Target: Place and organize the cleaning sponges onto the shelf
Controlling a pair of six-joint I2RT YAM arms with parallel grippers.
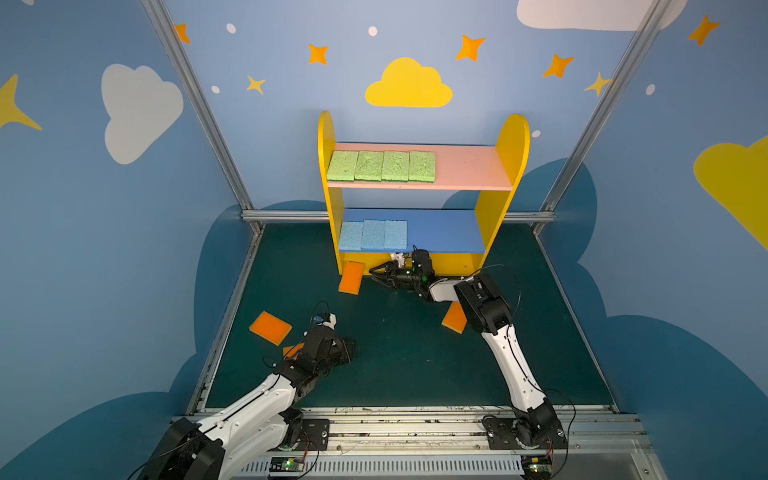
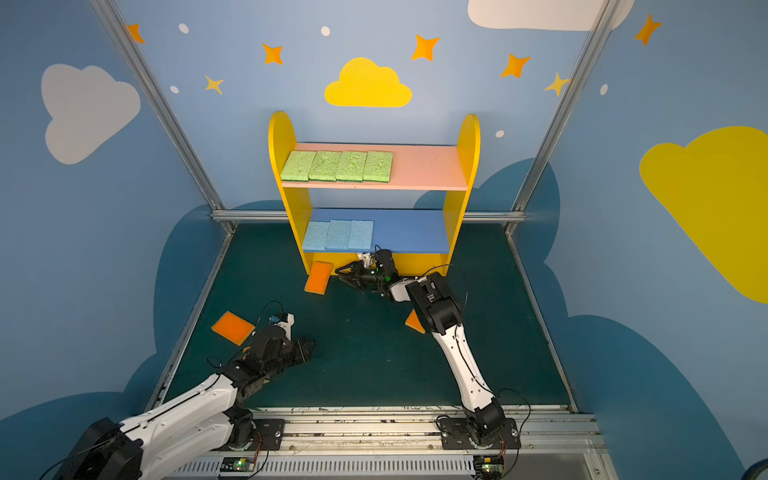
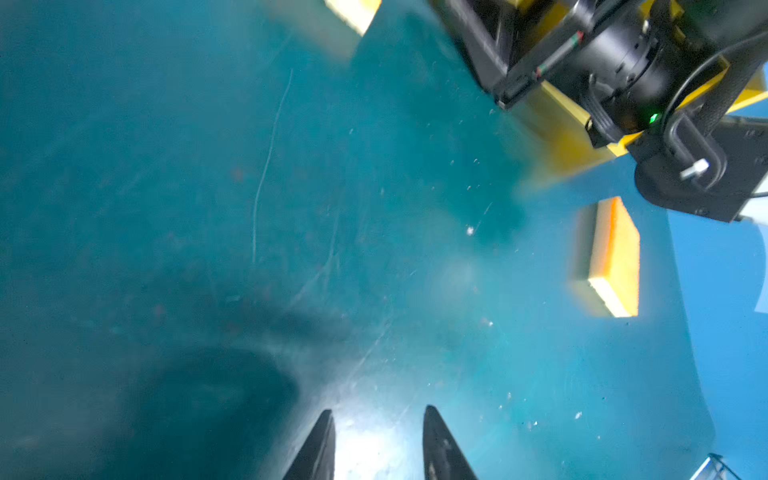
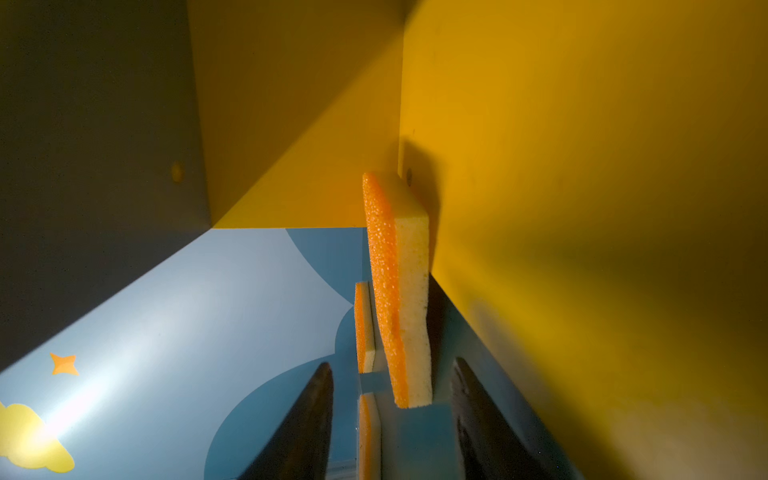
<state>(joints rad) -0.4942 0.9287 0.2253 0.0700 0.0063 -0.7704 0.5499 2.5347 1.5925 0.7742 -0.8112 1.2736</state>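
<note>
Where orange sponge (image 4: 399, 291) leans on shelf (image 1: 505, 166), yellow layer shows.

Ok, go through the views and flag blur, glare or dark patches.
Left wrist view: sharp, the floor sponge clear-edged, glare on the mat. Right wrist view: dim shelf interior, the nearest sponge sharp, casting a shadow. Top views: crisp, evenly lit.

No writing, label, brand or number can be read anywhere, neither on the shelf (image 1: 513, 141) nor on the cleaning sponges (image 1: 381, 166).
</note>
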